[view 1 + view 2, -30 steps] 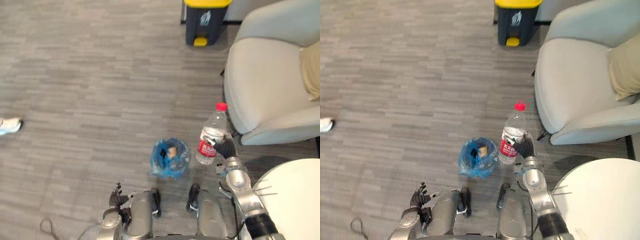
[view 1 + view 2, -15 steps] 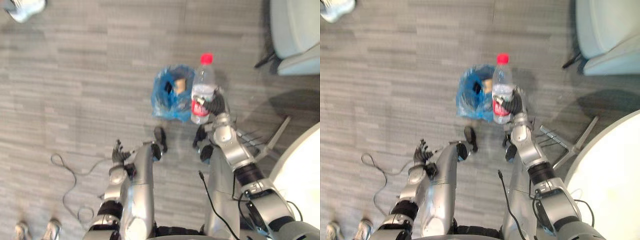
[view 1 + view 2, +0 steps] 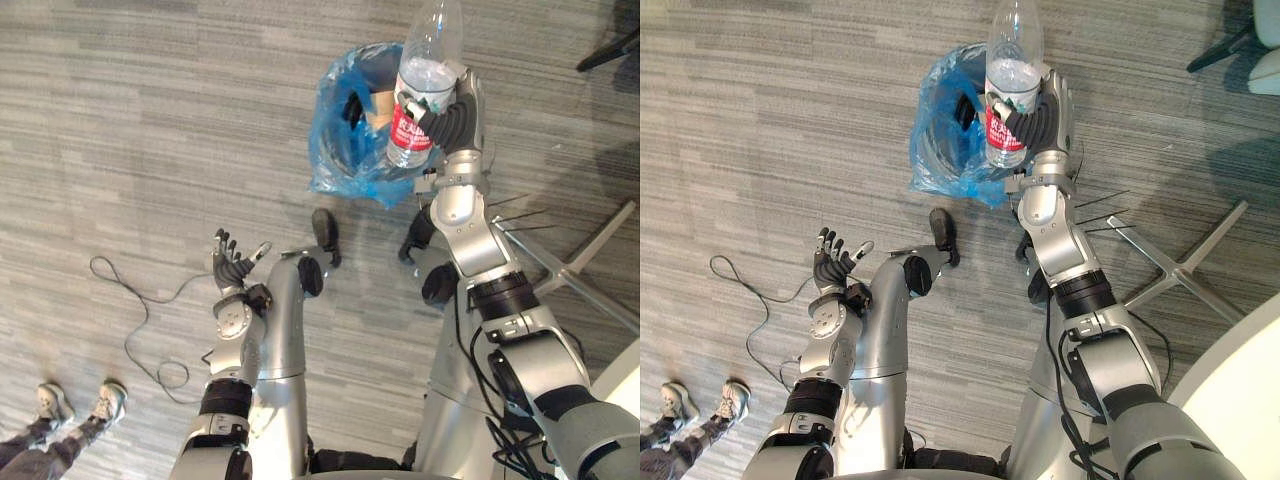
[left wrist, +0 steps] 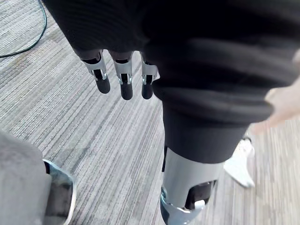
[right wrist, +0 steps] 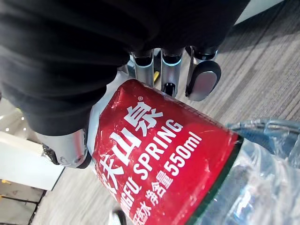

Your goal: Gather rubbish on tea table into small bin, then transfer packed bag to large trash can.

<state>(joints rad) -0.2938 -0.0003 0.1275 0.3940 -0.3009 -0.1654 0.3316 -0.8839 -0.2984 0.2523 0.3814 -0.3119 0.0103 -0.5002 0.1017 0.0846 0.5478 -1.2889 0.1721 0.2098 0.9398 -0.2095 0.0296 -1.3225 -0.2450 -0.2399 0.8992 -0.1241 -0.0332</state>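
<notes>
step: gathering, btl to bin | R hand [image 3: 455, 120] curled round water btl [image 3: 428, 45], top centre, over blue-bagged bin [image 3: 335, 160] (prob. right rim) | L hand [image 3: 232, 268] spread, empty, centre-left | next: nudge frame-left over mouth, release

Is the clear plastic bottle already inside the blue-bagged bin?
No, the right hand grips the clear red-labelled plastic bottle outside the blue-bagged bin.
</notes>
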